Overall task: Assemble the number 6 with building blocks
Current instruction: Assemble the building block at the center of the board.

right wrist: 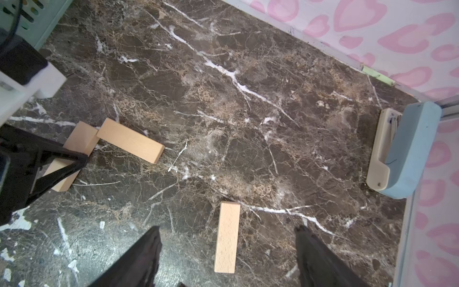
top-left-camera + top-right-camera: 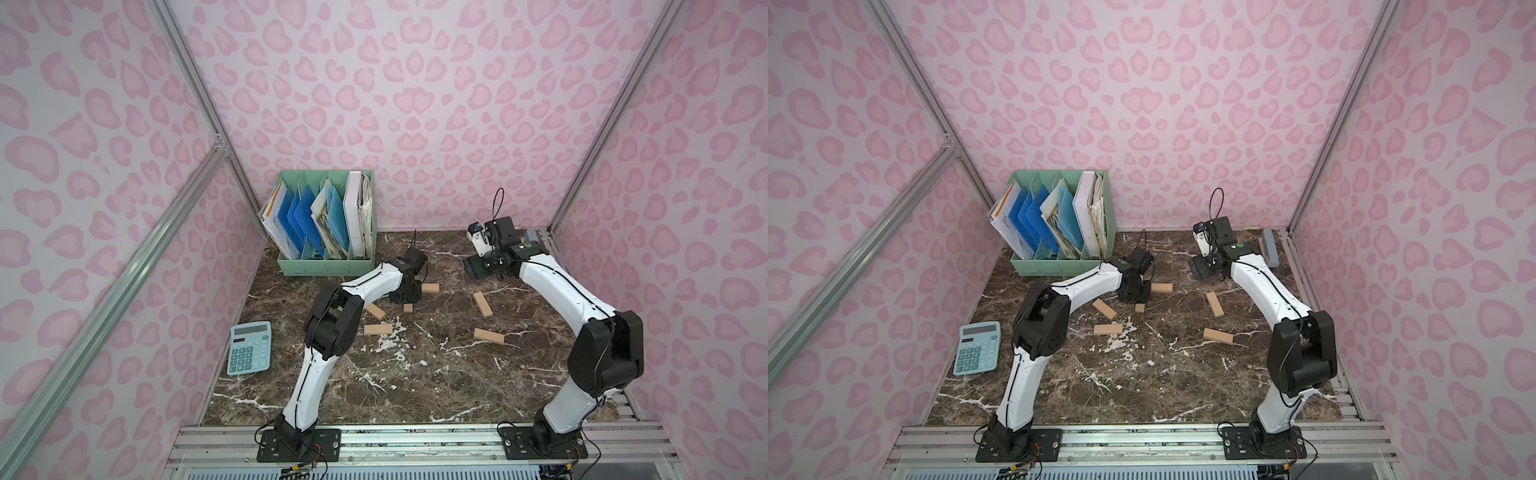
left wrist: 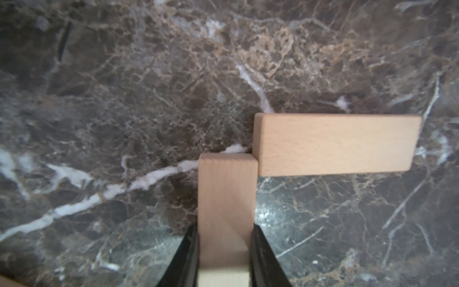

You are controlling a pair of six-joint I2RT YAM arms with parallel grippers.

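– Two grippers here; what abt the left one?
– The left gripper (image 3: pixel 224 232) has its jaws pressed onto the held plank (image 3: pixel 226 193): plain light-tan wood, flat, rectangular, w/ fine grain. The plank sticks out forward from between the fingers.
– Its long axis?
– Approx. front-to-back on the marble table (image 2: pixel 415 386). Its far end touches the end of the second plank (image 3: pixel 337 144), which lies flat and crosswise, i.e. left-right, so both make a right angle. Whether the held one rests on the table, I cannot tell.
– And the right side?
– The right gripper (image 1: pixel 227 229) is spread wide, w/ nothing in it, over the back right of the table. In its wrist view the third plank (image 1: pixel 227 237) lies flat between the fingers but apart from them, long axis along the gripper's reach.
– Other blocks?
– Three more, all flat: the slanted plank (image 2: pixel 375 311) and the sideways plank (image 2: pixel 378 329) beside the left arm, the front plank (image 2: pixel 488 335) on the right, nearer the front. A calculator (image 2: pixel 248 348) is at the left edge, a file rack (image 2: pixel 326 266) at the back.
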